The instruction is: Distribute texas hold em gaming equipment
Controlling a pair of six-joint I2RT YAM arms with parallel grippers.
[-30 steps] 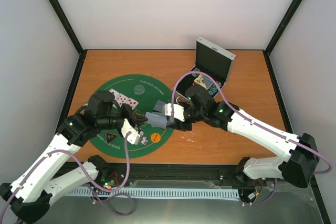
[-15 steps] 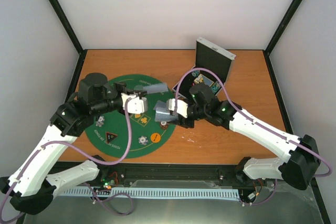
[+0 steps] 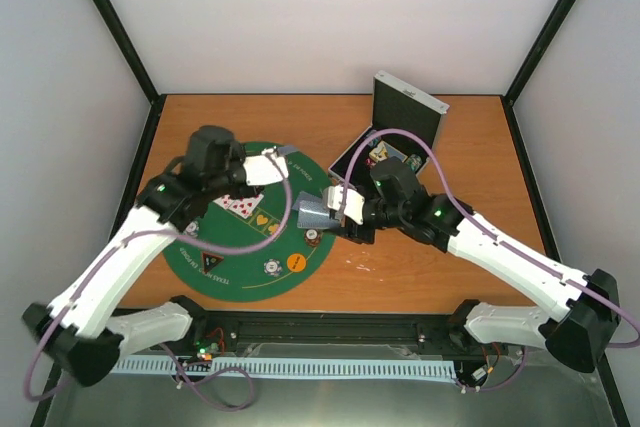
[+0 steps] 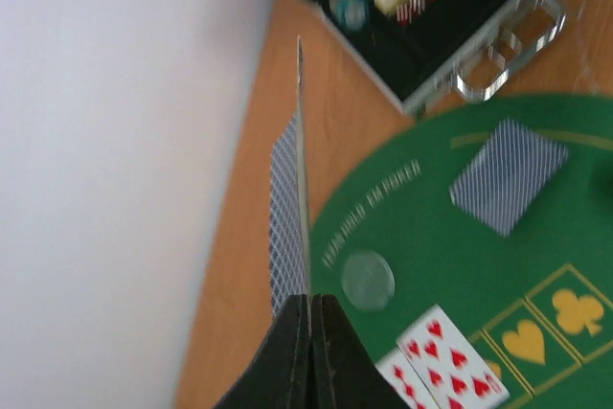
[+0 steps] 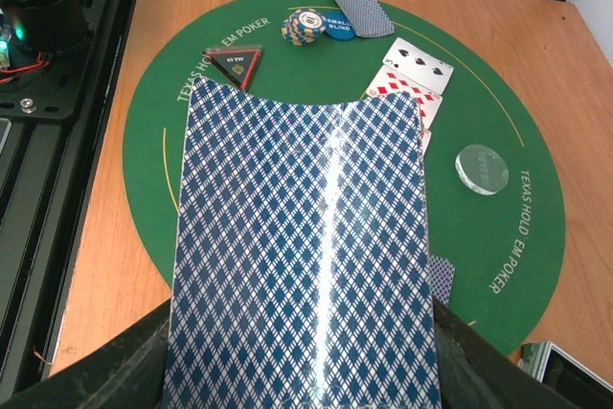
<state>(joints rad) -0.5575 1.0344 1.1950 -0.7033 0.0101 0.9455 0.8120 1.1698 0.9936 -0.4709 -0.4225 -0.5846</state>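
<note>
On the left of the green mat (image 3: pixel 245 285) lies one black triangular marker (image 3: pixel 207 263); next, the left gripper (image 4: pixel 308 313) pinches one card (image 4: pixel 287 189) edge-on near one clear disc (image 4: pixel 368 280); then one orange disc (image 3: pixel 296 262); rightmost, the right gripper (image 3: pixel 330 219) clasps the card deck (image 5: pixel 302 237) above the mat's right edge.

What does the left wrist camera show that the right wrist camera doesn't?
Only left wrist: the left gripper pinching a card edge-on, and the case handle. Only right wrist: the right gripper holding cards back-up, the black marker, a chip stack. Both: the mat, clear disc and face-up cards.
</note>
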